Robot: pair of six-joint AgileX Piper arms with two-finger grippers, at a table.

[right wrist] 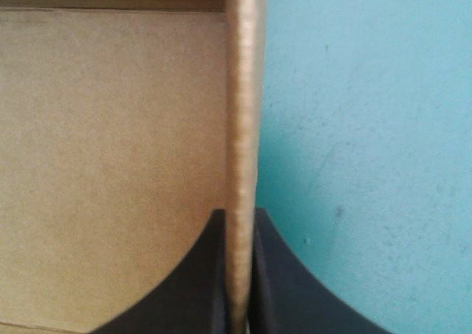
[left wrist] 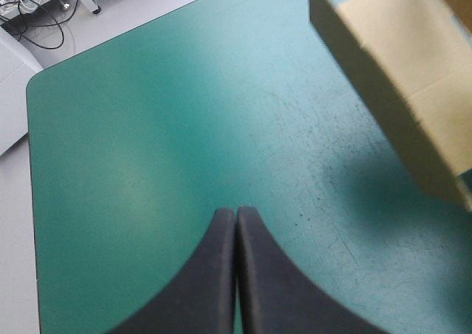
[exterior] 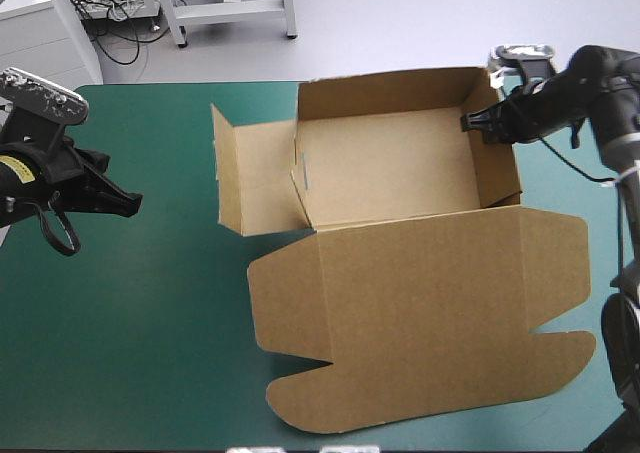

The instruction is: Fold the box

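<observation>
Pinching the right wall (exterior: 495, 163) of the box (exterior: 400, 163), the right tool (exterior: 478, 123) had its black fingers (right wrist: 295, 297) nearly together with the board's edge between them. The left tool (exterior: 128, 201) was pressed together on nothing, hovering over bare teal-green cover well to the left of the box. The box was partly lifted over the far right part of the worktop (exterior: 130, 353) as an open tray, with its lid (exterior: 420, 313) flat toward the near edge and its left end panel (exterior: 255, 178) splayed outward. We judged the step in hand to be lifting and moving the box by its right wall. To do it well, we noted the pinch should stay square to the wall and move it gently, since only the right tool held the light tray and it could skid. Bringing the left tool in to steady or raise the splayed panel looked sensible. The right wrist view alone showed the wall's edge caught between the fingers, confirming the grip; the high view showed only a tool at the wall. The high view showed the lid and the splayed panel. The left wrist view showed just one outer corner of the box ahead and to one side.
</observation>
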